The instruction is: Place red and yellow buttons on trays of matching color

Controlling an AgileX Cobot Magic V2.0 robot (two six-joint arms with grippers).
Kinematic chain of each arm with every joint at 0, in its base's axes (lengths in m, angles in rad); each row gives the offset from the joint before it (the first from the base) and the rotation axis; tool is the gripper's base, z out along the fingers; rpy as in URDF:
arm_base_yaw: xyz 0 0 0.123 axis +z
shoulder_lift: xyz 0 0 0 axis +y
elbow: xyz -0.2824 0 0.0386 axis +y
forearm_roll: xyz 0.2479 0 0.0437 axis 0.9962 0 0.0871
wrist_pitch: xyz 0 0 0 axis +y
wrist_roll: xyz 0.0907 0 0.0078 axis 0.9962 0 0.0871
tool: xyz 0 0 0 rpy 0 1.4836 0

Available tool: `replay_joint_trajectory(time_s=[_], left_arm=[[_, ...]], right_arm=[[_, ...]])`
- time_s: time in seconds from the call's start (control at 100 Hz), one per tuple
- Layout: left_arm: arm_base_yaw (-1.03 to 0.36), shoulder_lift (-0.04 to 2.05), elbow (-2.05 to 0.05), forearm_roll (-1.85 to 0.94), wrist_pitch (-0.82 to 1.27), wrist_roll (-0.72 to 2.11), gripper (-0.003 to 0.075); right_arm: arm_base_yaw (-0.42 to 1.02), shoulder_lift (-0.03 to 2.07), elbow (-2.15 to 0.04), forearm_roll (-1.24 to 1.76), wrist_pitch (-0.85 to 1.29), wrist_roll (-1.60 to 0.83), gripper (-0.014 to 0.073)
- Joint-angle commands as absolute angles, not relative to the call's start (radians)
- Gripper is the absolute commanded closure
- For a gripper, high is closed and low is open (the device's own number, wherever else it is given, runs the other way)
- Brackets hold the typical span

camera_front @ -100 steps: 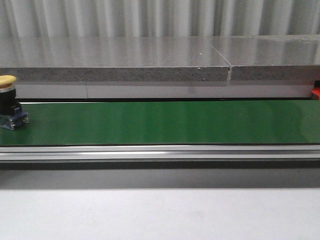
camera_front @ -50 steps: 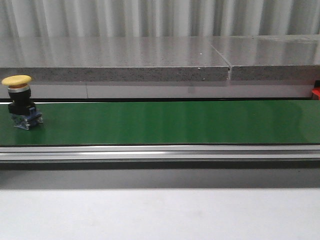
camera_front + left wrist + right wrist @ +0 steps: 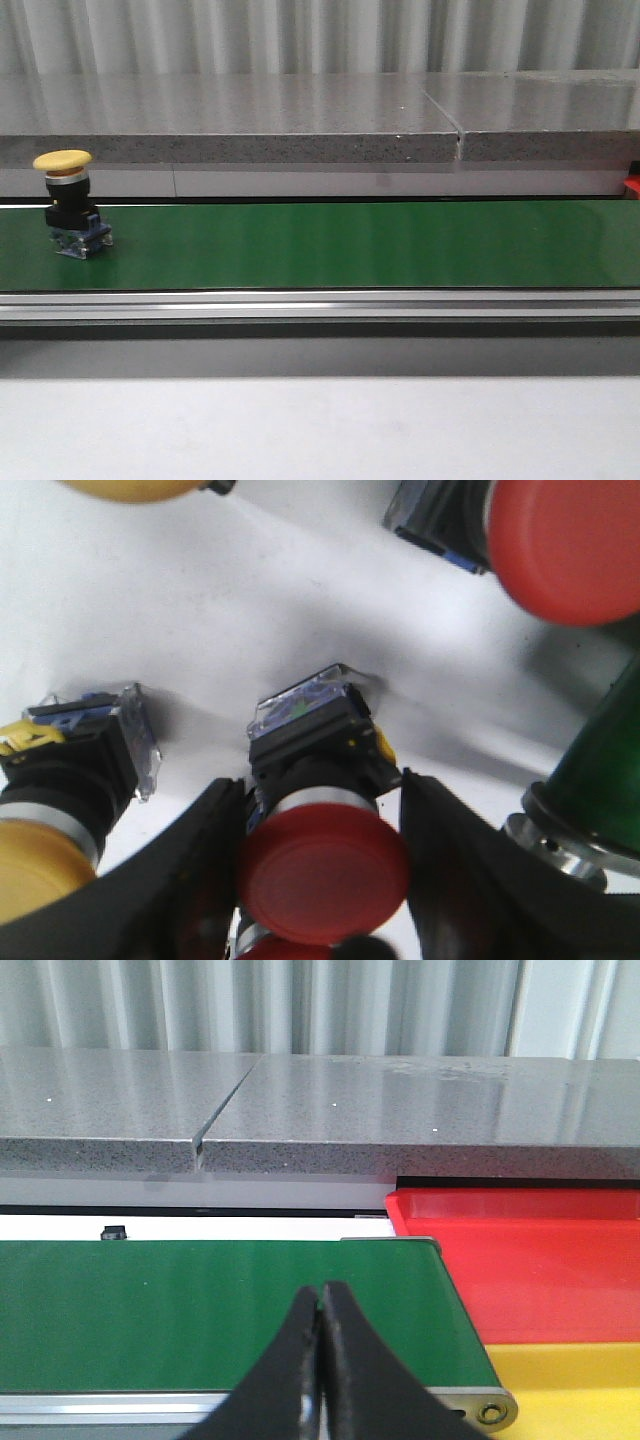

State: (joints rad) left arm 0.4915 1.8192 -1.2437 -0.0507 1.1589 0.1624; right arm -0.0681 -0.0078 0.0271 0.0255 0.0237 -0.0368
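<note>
Red buttons (image 3: pixel 322 865) three (one gripped), yellow three (image 3: pixel 45 865)

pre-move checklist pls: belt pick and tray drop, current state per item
1. Yellow button standing upright on the green belt, at its left end in the front view: ok.
2. Right gripper ready to pick: not ok, fingers closed together with nothing between them; open first.
3. Red tray and yellow tray past the belt's end, visible parts bare: ok.
4. Left gripper around a red button, one finger on each side: ok; actual contact cannot tell.
5. Neighbours beside that grip, another yellow button and a second red button: crowding close, cannot tell if a lift clears them.
</note>
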Motion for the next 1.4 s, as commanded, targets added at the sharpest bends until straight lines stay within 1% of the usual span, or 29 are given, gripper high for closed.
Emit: replay_joint_trajectory(time_s=[0.0,0.06,0.1,0.47,0.64,0.84,1.06,1.27,1.39], left_arm=[[0.494,1.777,-1.273,-0.075,1.151,0.164,0.0531],[0.494,1.772,-1.273,-0.081,1.147,0.164,0.0577],[0.494,1.765,-1.273,-0.081,1.142,0.164,0.0588],[0.488,1.564,-1.274,-0.078,1.140,0.164,0.0587],[0.441,1.504,-1.335,-0.075,1.163,0.151,0.0587],[0.323,1.508,-1.424,-0.056,1.185,0.127,0.0587],[0.211,1.575,-1.453,-0.041,1.201,0.120,0.0587],[0.163,1.653,-1.453,-0.039,1.223,0.120,0.0587],[0.159,1.683,-1.453,-0.039,1.228,0.120,0.0587]], right_arm=[[-0.073,-0.021,0.012,0.018,-0.052,-0.037,0.0632],[-0.073,-0.021,0.012,0.018,-0.052,-0.037,0.0632],[-0.073,-0.021,0.012,0.018,-0.052,-0.037,0.0632],[-0.073,-0.021,0.012,0.018,-0.052,-0.037,0.0632],[-0.073,-0.021,0.012,0.018,-0.052,-0.037,0.0632],[-0.073,-0.021,0.012,0.018,-0.052,-0.037,0.0632],[-0.073,-0.021,0.012,0.018,-0.052,-0.037,0.0632],[-0.073,-0.021,0.012,0.018,-0.052,-0.037,0.0632],[-0.073,-0.021,0.012,0.018,-0.052,-0.037,0.0632]])
